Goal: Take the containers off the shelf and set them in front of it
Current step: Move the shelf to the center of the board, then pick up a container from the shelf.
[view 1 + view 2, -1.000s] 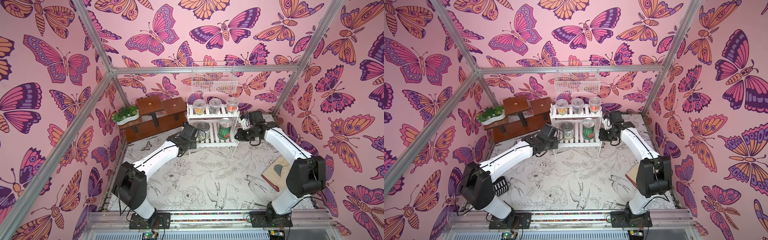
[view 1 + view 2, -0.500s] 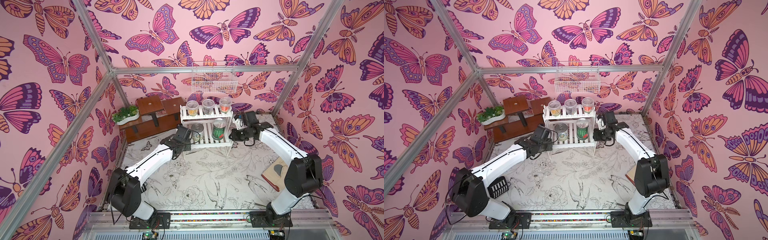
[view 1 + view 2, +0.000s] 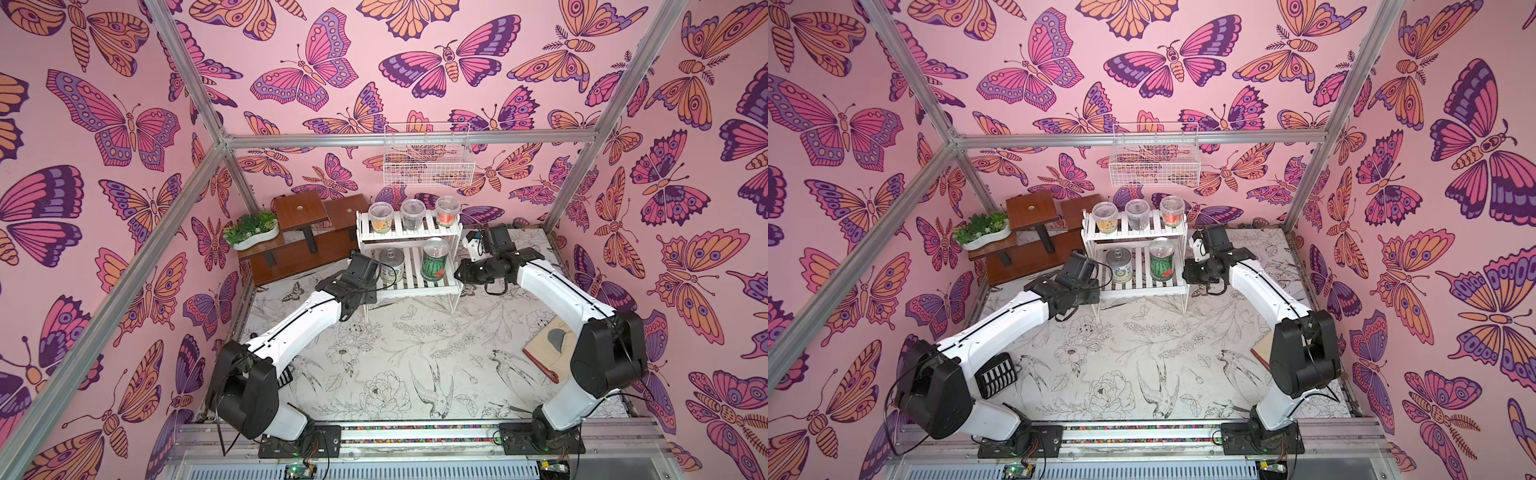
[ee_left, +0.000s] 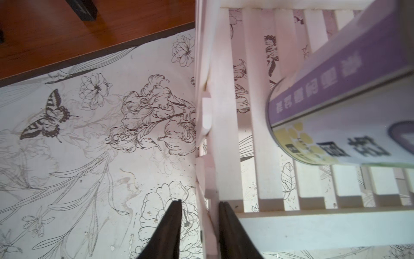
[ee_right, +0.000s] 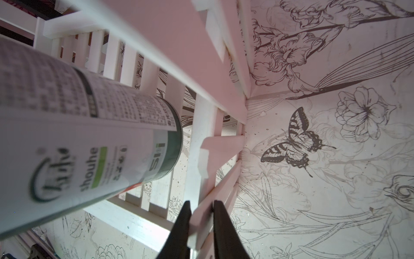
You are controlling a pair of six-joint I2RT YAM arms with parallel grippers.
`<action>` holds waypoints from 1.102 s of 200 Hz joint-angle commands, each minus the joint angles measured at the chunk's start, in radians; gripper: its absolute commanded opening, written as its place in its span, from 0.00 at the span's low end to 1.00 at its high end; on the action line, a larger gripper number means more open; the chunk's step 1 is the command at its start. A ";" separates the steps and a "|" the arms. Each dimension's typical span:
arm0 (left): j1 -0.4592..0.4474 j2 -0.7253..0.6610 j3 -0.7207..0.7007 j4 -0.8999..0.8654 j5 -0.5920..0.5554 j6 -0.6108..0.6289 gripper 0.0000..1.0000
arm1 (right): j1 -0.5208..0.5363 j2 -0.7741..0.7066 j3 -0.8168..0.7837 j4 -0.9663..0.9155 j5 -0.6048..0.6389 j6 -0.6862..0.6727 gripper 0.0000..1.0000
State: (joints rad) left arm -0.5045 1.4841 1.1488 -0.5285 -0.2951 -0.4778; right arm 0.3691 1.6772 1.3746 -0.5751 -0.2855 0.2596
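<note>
The white shelf (image 3: 409, 227) stands at the back of the mat in both top views. Its upper tier holds three clear cups: yellow (image 3: 381, 216), dark (image 3: 412, 213) and orange-red (image 3: 447, 210). A white-green can (image 3: 391, 264) and a watermelon can (image 3: 434, 259) stand on the lower tier. My left gripper (image 4: 200, 203) straddles the lower tier's left side rail (image 4: 224, 112), open, with a gap at one finger. My right gripper (image 5: 201, 201) is slightly open around the right side rail (image 5: 201, 145), which fills the space between its fingers.
A brown stepped stand (image 3: 307, 241) with a white planter (image 3: 253, 232) sits just left of the shelf. A white wire basket (image 3: 428, 160) hangs on the back wall above it. A wooden board (image 3: 548, 353) lies by the right arm's base.
Both arms have shifted the shelf with its containers a little to the left. The left jaws have loosened from the side rail.
</note>
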 commanded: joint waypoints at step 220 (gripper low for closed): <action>0.084 -0.285 -0.063 -0.055 0.053 0.143 1.00 | -0.027 -0.179 0.303 -0.198 0.087 -0.175 0.99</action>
State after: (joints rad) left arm -0.4576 1.2194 1.1210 -0.6117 -0.3244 -0.3878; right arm 0.3466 1.4792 1.5764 -0.7422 -0.1661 0.1574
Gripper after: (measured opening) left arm 0.999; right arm 0.991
